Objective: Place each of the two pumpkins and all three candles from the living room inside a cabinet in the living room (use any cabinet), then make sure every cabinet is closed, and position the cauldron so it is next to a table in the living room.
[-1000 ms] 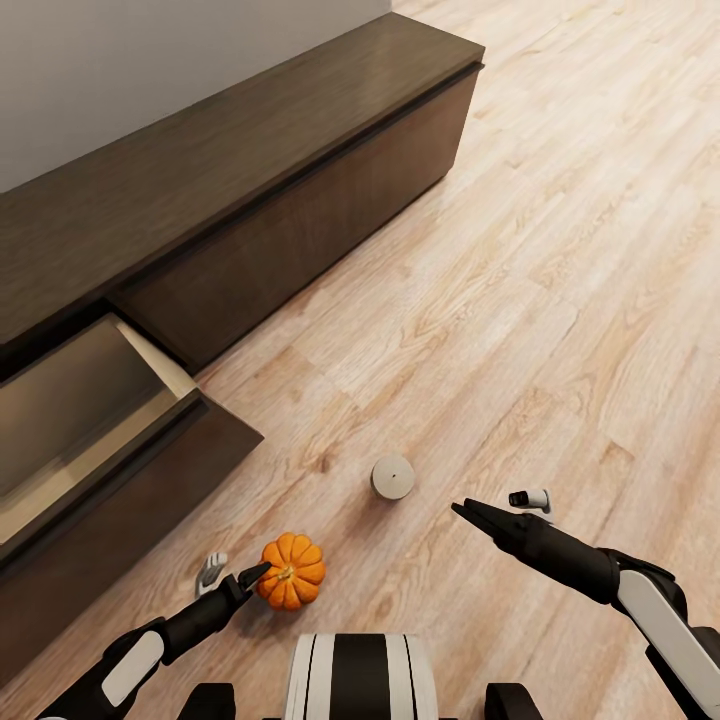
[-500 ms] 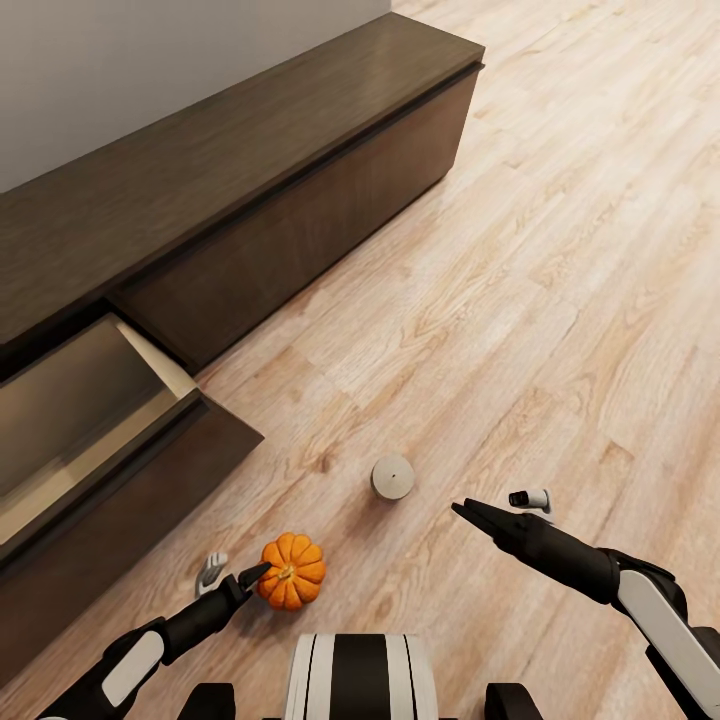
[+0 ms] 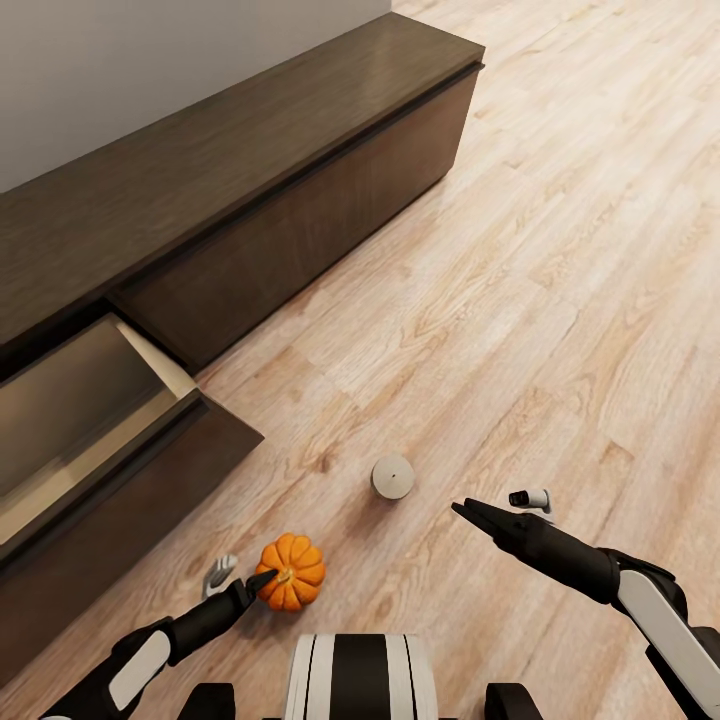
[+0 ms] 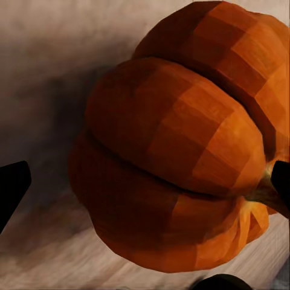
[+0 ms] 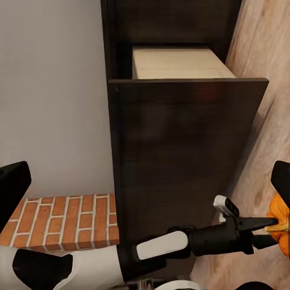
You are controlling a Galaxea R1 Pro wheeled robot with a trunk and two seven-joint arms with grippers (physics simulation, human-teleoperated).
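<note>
Because the pumpkin (image 3: 292, 572) sits on the wood floor (image 3: 520, 300) low in the frame, just above the robot's own body, the left arm reaches down low to get it. The left gripper (image 3: 245, 579) is spread wide, with one dark finger touching the pumpkin's left side near the stem and the pale wrist camera out to the left. In the left wrist view the pumpkin (image 4: 181, 139) is very close, and the two dark fingertips sit far apart at the frame's edges, so they have not squeezed it yet. My guess is the gripper is lining up so the pumpkin ends up between the fingers.

The cabinet (image 3: 250, 170) runs along the wall across the upper left of the frame. One drawer (image 3: 90, 430) at the left edge is pulled out and looks bare inside, most likely so the pumpkin can go in there. The right wrist view looks across at that open drawer (image 5: 181, 63) from the other side.

One candle (image 3: 393, 477) stands upright on the floor, a little up and to the right of the pumpkin, well apart from it. The right gripper (image 3: 505, 505) hangs near the candle at the lower right, also spread wide and holding nothing. It seems to wait for its turn
</note>
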